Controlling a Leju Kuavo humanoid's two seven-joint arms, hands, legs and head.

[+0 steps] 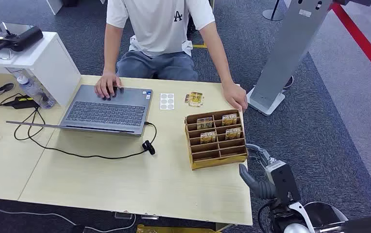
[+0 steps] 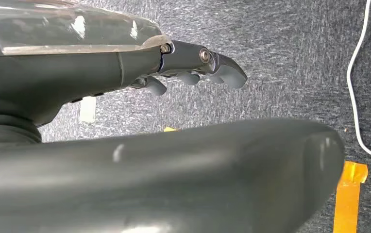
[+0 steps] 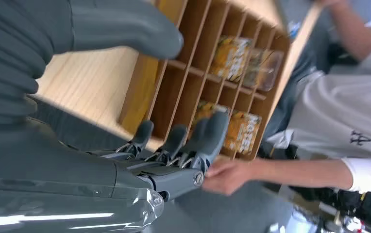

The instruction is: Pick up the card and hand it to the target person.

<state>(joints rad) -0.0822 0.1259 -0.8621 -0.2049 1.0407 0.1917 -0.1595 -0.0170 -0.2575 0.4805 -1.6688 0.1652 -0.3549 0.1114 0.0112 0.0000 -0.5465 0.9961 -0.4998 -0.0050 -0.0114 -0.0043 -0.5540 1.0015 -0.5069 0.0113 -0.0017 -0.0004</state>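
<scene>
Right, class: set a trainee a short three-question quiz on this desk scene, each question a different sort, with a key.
1. True or false: the right hand already holds a card.
2. How many cards stand in the cardboard organizer?
3. Where does the person's hand rest? A) laptop B) sticker sheet C) floor

Key: 1 false, its fingers are spread and empty near the organizer; 2 four; 3 A.

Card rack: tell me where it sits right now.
In the head view the card rack stands at the table's right edge, just ahead of the right hand, below the person's hand.
</scene>
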